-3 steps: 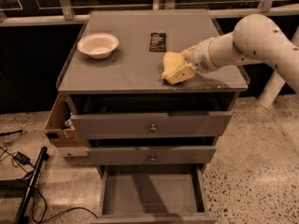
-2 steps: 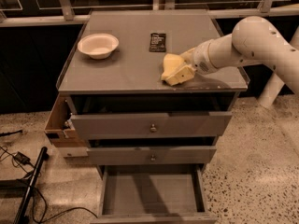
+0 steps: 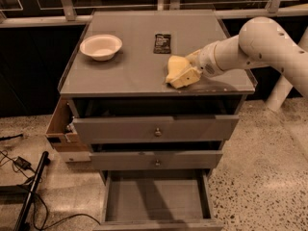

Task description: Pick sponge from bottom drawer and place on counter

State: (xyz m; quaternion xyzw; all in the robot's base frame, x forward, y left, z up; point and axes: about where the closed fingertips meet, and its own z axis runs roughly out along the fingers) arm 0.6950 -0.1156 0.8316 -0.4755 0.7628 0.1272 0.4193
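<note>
The pale yellow sponge is at the counter's front right, tilted, its lower edge at or just above the grey top. My gripper reaches in from the right on the white arm and is opening at the sponge's right side. The bottom drawer is pulled out below, and its grey floor is bare.
A white bowl stands at the counter's left and a black packet lies at its middle back. The two knobbed drawers above the bottom one stand slightly open. A brown box hangs at the cabinet's left side. Cables lie on the floor at left.
</note>
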